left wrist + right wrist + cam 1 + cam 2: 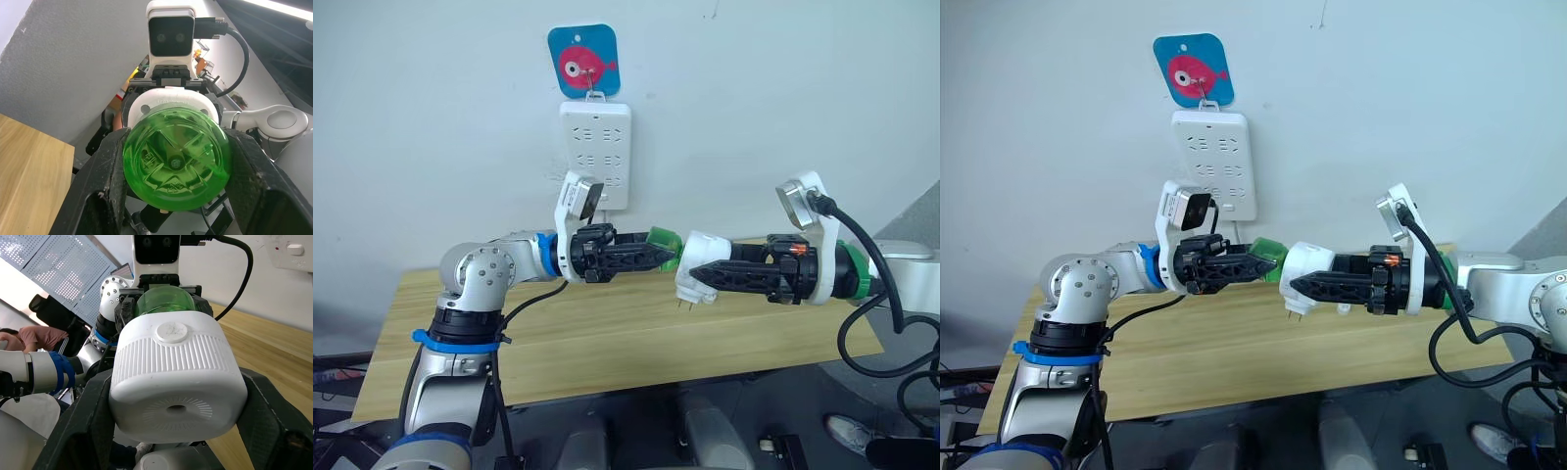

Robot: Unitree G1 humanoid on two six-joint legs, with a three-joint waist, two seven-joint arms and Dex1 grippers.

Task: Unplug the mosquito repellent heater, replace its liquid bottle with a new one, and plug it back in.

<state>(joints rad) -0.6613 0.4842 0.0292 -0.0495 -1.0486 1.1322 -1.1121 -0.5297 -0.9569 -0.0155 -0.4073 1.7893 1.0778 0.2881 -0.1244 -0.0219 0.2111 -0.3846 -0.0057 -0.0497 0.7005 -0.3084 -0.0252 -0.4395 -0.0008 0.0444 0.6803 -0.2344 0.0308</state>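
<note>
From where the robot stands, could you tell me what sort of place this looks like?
Probably an indoor lab or test room: a long white multi-socket power strip hangs on a bare white wall under a blue fish sticker, above a plain light wooden table.

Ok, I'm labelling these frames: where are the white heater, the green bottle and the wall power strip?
Small white rounded plastic heater [176,377], right wrist view, vented face.
Round translucent green bottle [176,159], left wrist view, base.
Long white power strip [595,152], left eye view, socket face.
</note>
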